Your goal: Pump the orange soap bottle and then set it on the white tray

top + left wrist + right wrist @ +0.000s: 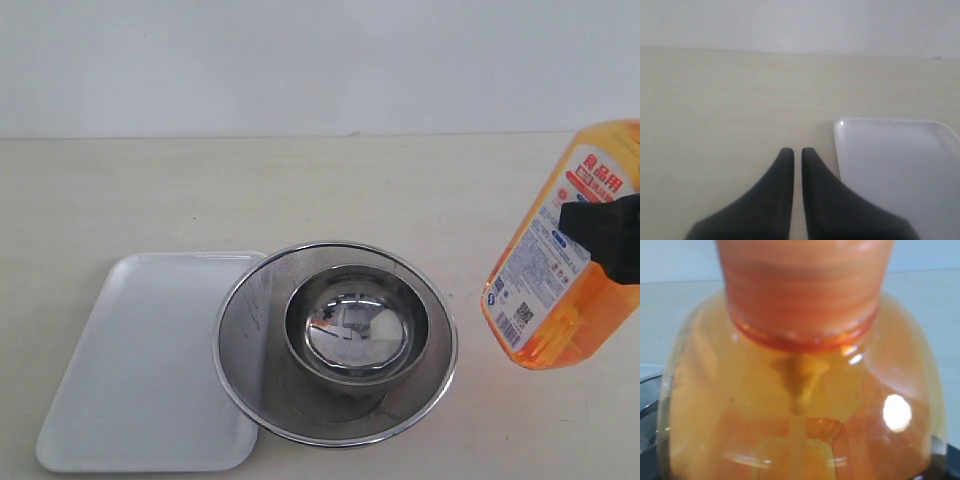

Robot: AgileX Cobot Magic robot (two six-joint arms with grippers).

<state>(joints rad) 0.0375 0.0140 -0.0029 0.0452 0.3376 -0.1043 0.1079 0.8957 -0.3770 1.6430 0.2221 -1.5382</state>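
The orange soap bottle [560, 260] hangs tilted at the right edge of the exterior view, its top leaning up and to the right, out of the frame. My right gripper [602, 238] is shut on its body, one black finger across the label. In the right wrist view the orange soap bottle [800, 405] fills the picture, with its ribbed orange collar at the top. The white tray [150, 360] lies flat at the front left. My left gripper [797, 151] is shut on nothing, above bare table just beside a corner of the white tray [900, 170].
A round steel mesh strainer [250, 350] with a shiny steel bowl [357, 325] in it stands between tray and bottle, its rim overlapping the tray's right edge. Pale tabletop runs back to a white wall.
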